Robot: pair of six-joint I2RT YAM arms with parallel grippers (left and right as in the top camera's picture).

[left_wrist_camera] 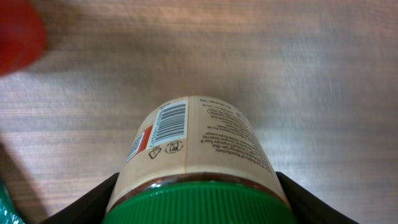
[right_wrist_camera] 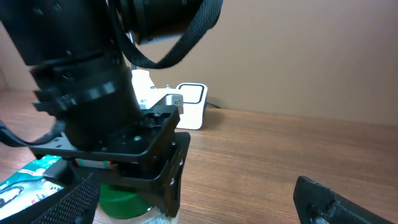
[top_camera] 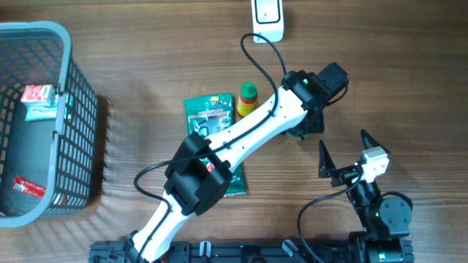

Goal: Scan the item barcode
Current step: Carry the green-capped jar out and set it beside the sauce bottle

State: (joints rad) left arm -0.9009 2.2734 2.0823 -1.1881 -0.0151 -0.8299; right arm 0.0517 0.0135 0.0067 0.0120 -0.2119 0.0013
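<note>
Claws: left claw (left_wrist_camera: 199,196) opening from above round jar (left_wrist_camera: 193,143), one dark finger at each flank of green lid (left_wrist_camera: 199,205). Right claw (top_camera: 344,150) spread wide, empty, parked at near right of desk (top_camera: 409,58), well apart from jar.

Item: jar, cream label, green lid. Position: right of desk centre, under left wrist, almost hidden in overhead view; just right of green-capped bottle (top_camera: 247,98) and green packet (top_camera: 212,109).

Long axis: vertical, lid up, base toward desk. Cannot tell whether base rests on desk or hangs clear.

Barcode (left_wrist_camera: 171,121): on side wall of label, facing sideways, not upward; toward upper left of left wrist view, same side as red blur of bottle body.

Scanner (top_camera: 268,18): white, cabled, at far edge of desk, beyond jar and slightly left, well apart. Reading face not discernible.

Governing relation (judgement): jar already between left claw's fingers, so left arm the nearer and the only one placed to act; travel away from robot toward scanner, plus a turn about jar's long axis or a tilt, to bring barcode face to scanner.
</note>
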